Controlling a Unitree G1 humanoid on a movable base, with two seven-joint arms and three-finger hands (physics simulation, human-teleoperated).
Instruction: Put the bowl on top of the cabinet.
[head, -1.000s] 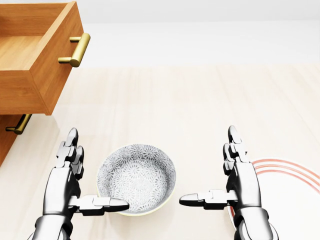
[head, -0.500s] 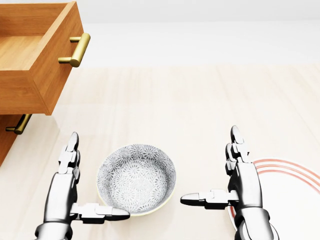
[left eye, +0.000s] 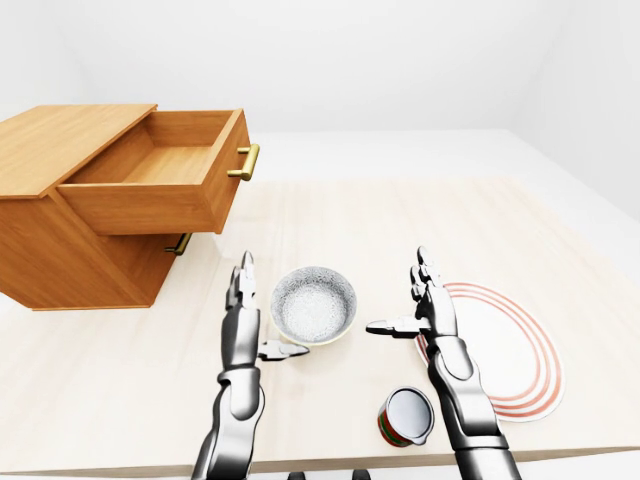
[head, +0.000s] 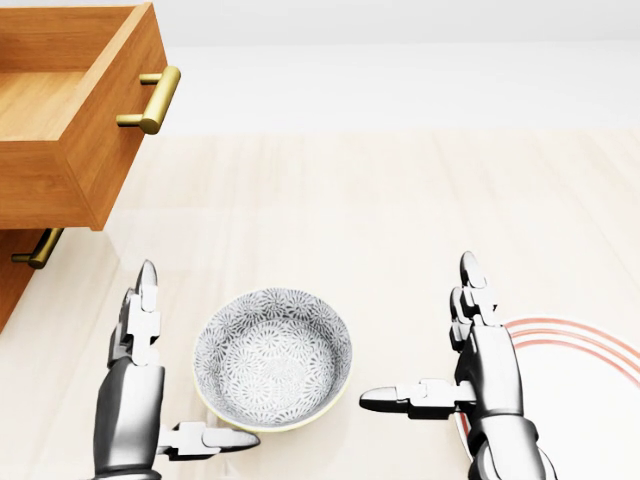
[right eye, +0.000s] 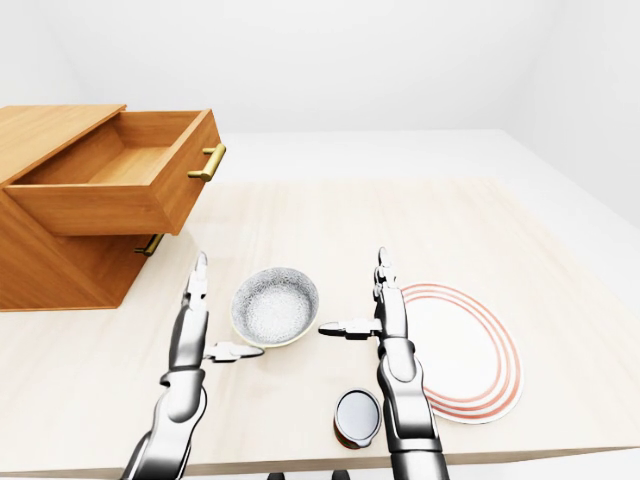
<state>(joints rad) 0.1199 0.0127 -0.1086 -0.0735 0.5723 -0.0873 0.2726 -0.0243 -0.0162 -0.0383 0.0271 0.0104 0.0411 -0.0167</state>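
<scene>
A grey-and-white patterned bowl (head: 272, 357) sits on the light wooden table, low in the head view. My left hand (head: 190, 365) stands open just left of it, fingers (head: 140, 310) pointing up and thumb stretched under the bowl's lower left rim, not closed on it. Open as well, my right hand (head: 417, 330) is a short gap to the bowl's right, its thumb pointing at the bowl. The wooden cabinet (left eye: 60, 140) stands at the left of the left-eye view with its flat top bare and its upper drawer (left eye: 160, 180) pulled out.
A white plate with red rings (left eye: 500, 350) lies under and right of my right hand. A small can (left eye: 406, 416) stands near the table's bottom edge, below the right hand. The open drawer's brass handle (head: 150, 100) juts out above the bowl's left.
My left hand has drawn back toward the bottom of the head view, its thumb now lower beside the bowl's rim. The right hand and the bowl have stayed put.
</scene>
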